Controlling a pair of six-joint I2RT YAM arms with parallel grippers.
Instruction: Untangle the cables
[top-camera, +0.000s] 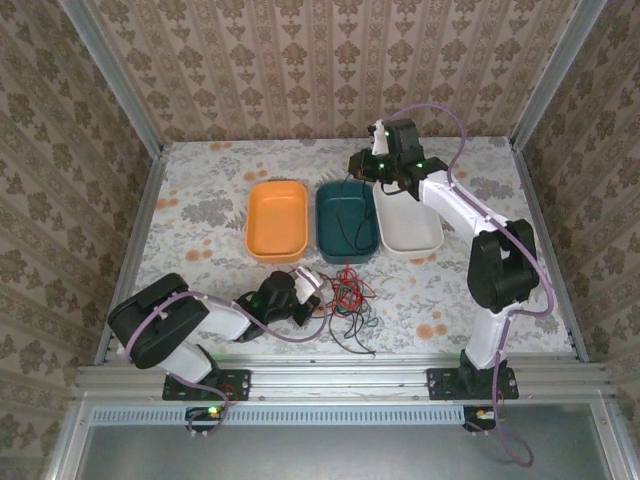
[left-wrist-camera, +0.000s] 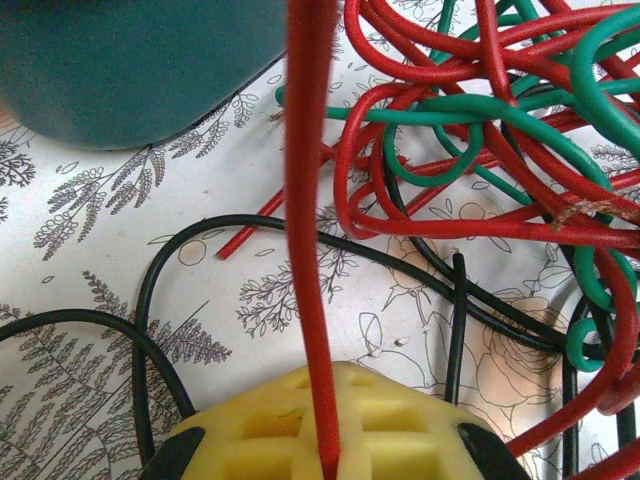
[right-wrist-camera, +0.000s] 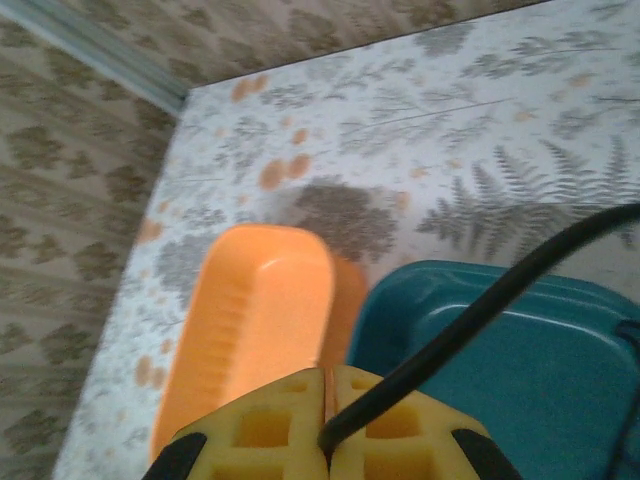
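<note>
The left end effector (left-wrist-camera: 328, 445) clamps a red cable (left-wrist-camera: 308, 200) running straight ahead; right end effector (right-wrist-camera: 325, 432), a black cable (right-wrist-camera: 480, 310) slanting rightward.

I find the left arm (top-camera: 200, 320) folded low along the near edge of the worktop, its forearm running rightward toward the middle. The left gripper (top-camera: 308, 290) sits close above the surface, jaws closed, with a red cable (left-wrist-camera: 305, 200) pinched between its yellow pads (left-wrist-camera: 260, 425). The right arm (top-camera: 455, 205) rises from its base, elbow bent, forearm reaching toward the far edge. The right gripper (top-camera: 362, 166) is held high, jaws closed on a black cable (right-wrist-camera: 480, 310).
</note>
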